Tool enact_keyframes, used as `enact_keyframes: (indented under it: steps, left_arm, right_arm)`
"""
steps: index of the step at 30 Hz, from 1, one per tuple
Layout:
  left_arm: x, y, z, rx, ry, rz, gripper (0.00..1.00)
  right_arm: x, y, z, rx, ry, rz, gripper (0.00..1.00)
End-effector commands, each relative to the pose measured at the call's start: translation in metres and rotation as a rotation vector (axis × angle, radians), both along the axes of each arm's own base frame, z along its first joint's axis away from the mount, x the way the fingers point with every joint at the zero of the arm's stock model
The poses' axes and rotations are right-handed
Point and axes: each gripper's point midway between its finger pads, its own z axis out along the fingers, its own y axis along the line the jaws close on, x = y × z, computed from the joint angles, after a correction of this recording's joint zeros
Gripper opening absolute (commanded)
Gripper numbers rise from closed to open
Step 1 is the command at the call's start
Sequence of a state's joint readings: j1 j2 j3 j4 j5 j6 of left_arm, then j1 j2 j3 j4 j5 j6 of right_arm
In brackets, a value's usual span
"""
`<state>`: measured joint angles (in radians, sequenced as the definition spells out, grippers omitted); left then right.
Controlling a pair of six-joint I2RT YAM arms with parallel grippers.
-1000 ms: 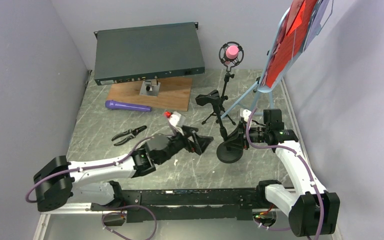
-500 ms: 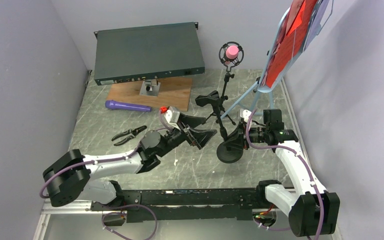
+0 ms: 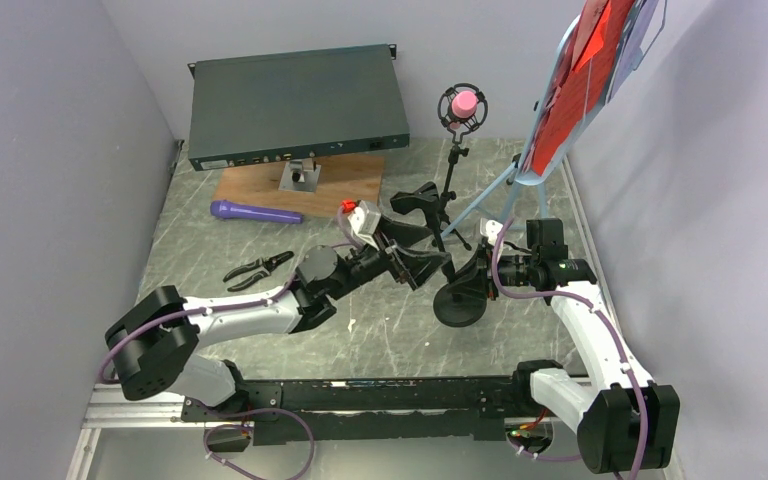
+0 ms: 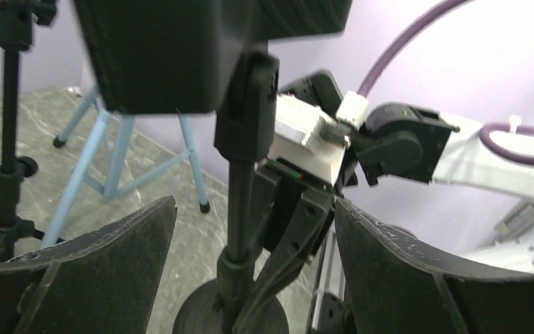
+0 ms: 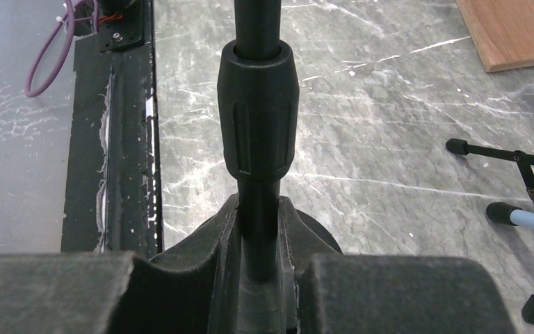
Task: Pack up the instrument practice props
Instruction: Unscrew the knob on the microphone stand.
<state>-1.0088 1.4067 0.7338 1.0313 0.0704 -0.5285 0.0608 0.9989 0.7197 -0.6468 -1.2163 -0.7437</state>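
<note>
The black round-base mic holder (image 3: 457, 303) stands upright at centre right, its clip (image 3: 422, 197) empty. My right gripper (image 3: 475, 278) is shut on its pole (image 5: 257, 209), just below the ribbed collar (image 5: 257, 111). From the left, my left gripper (image 3: 415, 262) stands open with one jaw on each side of the same pole (image 4: 240, 229), not touching it. A pink microphone (image 3: 463, 103) sits in the tripod mic holder (image 3: 447, 215). The purple microphone (image 3: 255, 212) lies on the table. Red music sheets (image 3: 585, 80) rest on the light-blue music tripod (image 3: 520, 170).
A dark green rack box (image 3: 295, 103) sits at the back on a small stand over a wooden board (image 3: 350, 190). Black pliers (image 3: 257, 269) lie behind my left arm. Grey walls close in on both sides. The blue tripod's legs (image 4: 115, 149) spread just behind the holder.
My left arm has swung right and forward until its open jaws straddle the round-base holder's pole, and they have narrowed slightly. The right gripper and the holder have not moved.
</note>
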Motion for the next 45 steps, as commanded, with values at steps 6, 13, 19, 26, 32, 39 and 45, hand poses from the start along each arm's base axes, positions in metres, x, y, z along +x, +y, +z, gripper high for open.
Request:
enact_keyframes:
  steps: [6, 13, 19, 26, 32, 39, 45]
  left_arm:
    - [-0.016, -0.01, -0.035, 0.128, -0.004, -0.144, 0.92]
    - [-0.015, -0.026, -0.052, 0.166, 0.033, -0.205, 0.88]
    - [-0.012, -0.036, -0.057, 0.168, 0.052, -0.233, 0.72]
    - [-0.013, -0.036, -0.05, 0.117, 0.048, -0.239, 0.67]
    - [-0.012, -0.035, -0.045, 0.107, 0.043, -0.232, 0.49]
    - [-0.012, -0.035, -0.037, 0.089, 0.064, -0.23, 0.0]
    - [-0.013, -0.041, -0.041, 0.156, 0.192, 0.0, 0.0]
  right_arm:
    - [-0.004, 0.007, 0.027, 0.072, -0.095, 0.069, 0.0]
    - [-0.003, 0.007, 0.026, 0.071, -0.095, 0.067, 0.0]
    - [-0.003, 0.007, 0.026, 0.071, -0.093, 0.067, 0.0]
    - [-0.004, 0.007, 0.026, 0.072, -0.095, 0.068, 0.0]
    - [-0.004, 0.007, 0.027, 0.072, -0.096, 0.068, 0.0]
    - [-0.003, 0.007, 0.026, 0.072, -0.094, 0.067, 0.0]
    - [-0.003, 0.007, 0.026, 0.072, -0.092, 0.067, 0.0]
